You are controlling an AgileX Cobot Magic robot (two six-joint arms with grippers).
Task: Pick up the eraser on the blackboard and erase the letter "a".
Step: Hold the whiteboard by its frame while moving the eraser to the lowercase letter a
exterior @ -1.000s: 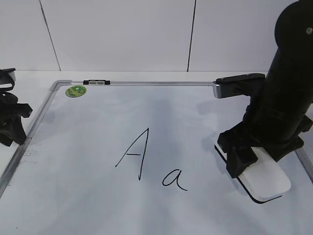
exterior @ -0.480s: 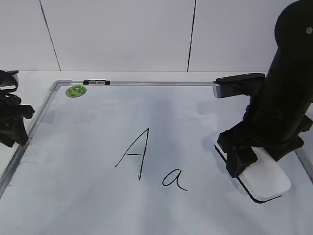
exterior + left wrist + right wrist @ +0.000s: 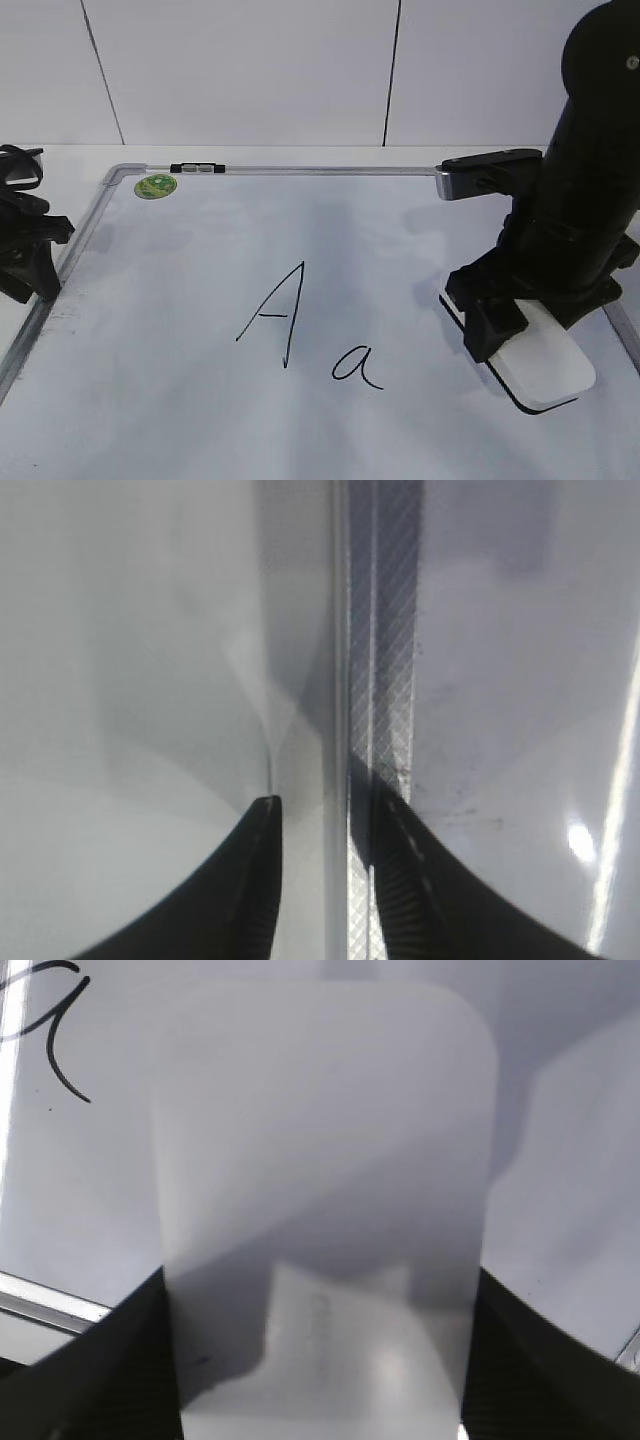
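The white eraser (image 3: 552,372) lies on the blackboard (image 3: 350,230) at the right, its near end sticking out from under my right gripper (image 3: 530,330). In the right wrist view the eraser (image 3: 320,1160) fills the space between the two black fingers, which touch its long sides. The gripper (image 3: 320,1360) is shut on it, and it rests on the board. The letter "a" (image 3: 357,365) is left of the eraser; its tail shows in the right wrist view (image 3: 56,1066). My left gripper (image 3: 25,270) is open and empty over the board's left frame (image 3: 380,680), jaws either side of it (image 3: 325,810).
A capital "A" (image 3: 275,315) is written left of the "a". A round green sticker (image 3: 155,185) sits in the far left corner. A small black clip (image 3: 197,168) is on the far frame. The board's right frame runs just beyond the eraser.
The left gripper has shifted slightly at the board's left edge. The right gripper and the eraser have not visibly moved.
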